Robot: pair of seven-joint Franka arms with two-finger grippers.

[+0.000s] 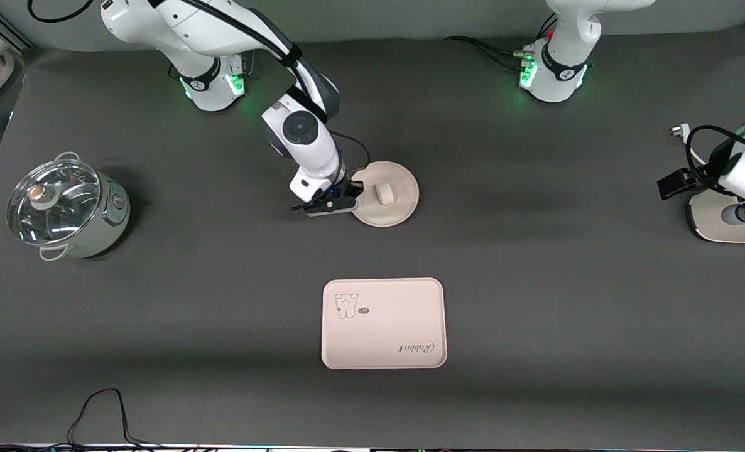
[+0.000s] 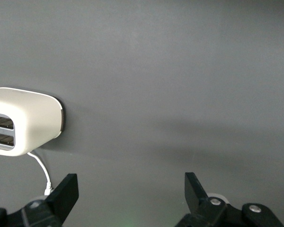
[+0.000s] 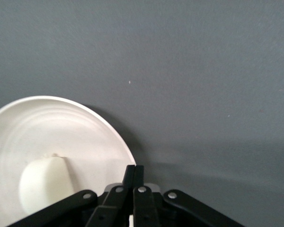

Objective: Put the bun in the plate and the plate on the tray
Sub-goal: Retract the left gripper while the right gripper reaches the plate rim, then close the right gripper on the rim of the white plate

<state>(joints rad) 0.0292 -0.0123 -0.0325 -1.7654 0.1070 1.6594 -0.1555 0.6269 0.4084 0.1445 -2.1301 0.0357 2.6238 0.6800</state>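
- On the plate (image 1: 401, 210) lay the bun (image 1: 384, 193), farther from the front camera than the tray (image 1: 383, 323).
- At the plate's rim, the right gripper (image 1: 345, 202) was shut and empty.
- Off near the toaster (image 2: 23, 121), the left gripper (image 2: 128, 189) waited with fingers wide apart.
- Tipping the plate could roll the bun off.
- A thin pinch might slip.

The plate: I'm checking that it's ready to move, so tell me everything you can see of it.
The plate is round, plain cream-beige with a shallow raised rim, and looks matte. It lies flat on the dark table, farther from the front camera than the tray. The bun rests in it. The right gripper is shut near its rim.
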